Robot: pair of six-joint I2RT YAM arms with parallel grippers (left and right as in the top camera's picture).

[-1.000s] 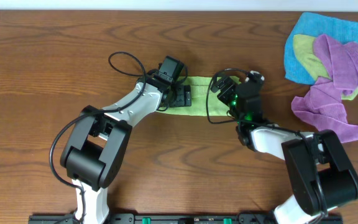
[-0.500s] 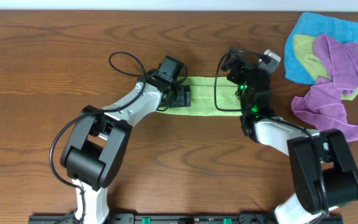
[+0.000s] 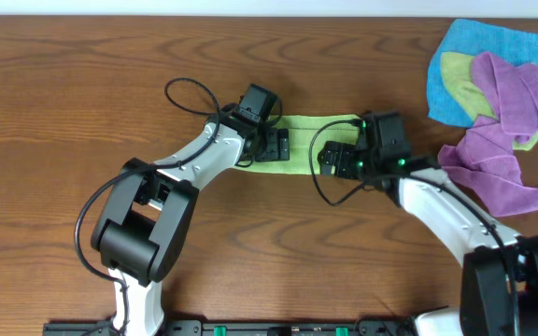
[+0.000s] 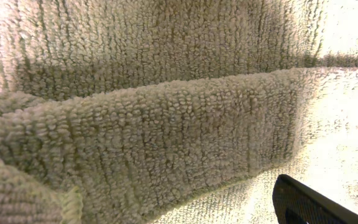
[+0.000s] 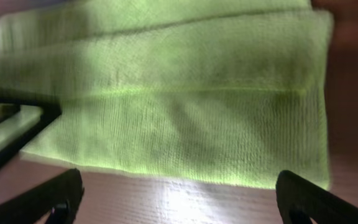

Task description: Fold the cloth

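Note:
The lime-green cloth point(image 3: 303, 147) lies folded into a long strip on the wooden table between my two grippers. My left gripper point(image 3: 275, 145) rests on its left end. The left wrist view is filled with terry folds point(image 4: 166, 137); only one black finger point(image 4: 316, 205) shows, far right, and a fold covers the other side. My right gripper point(image 3: 332, 159) is open at the strip's right part. In the right wrist view its fingers point(image 5: 42, 199) stand wide apart over bare wood, just short of the cloth's near edge point(image 5: 185, 130). No white tag shows.
A pile of other cloths lies at the back right: a blue one point(image 3: 502, 47), a duller yellow-green one point(image 3: 458, 79) and purple ones point(image 3: 498, 159). Black cables loop by each wrist point(image 3: 187, 93).
My right arm swung from above the cloth's right end to the strip's near edge. The left arm has not moved.

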